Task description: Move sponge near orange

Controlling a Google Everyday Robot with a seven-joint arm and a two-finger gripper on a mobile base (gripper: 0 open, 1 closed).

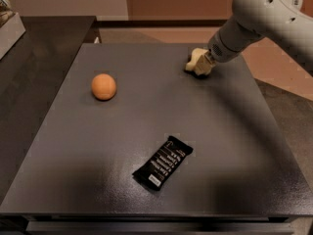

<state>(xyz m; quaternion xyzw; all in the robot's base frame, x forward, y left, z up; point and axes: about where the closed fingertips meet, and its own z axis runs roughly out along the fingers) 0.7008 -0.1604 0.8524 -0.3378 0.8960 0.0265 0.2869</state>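
Note:
The orange (pixel 103 86) sits on the dark grey table (pixel 161 116), left of centre and towards the back. My gripper (pixel 202 62) is at the end of the white arm (pixel 254 18), low over the table's back right area. A cream lump at its tip looks like the pale sponge (pixel 191 65), resting on the table there. I cannot separate the sponge from the gripper's own cream tip. The sponge lies far to the right of the orange, with bare table between them.
A black snack bar wrapper (pixel 163 162) lies on the table near the front, right of centre. A dark counter (pixel 34 48) adjoins the table on the left, with a pale box (pixel 9 23) at its far left. The table's front edge runs along the bottom.

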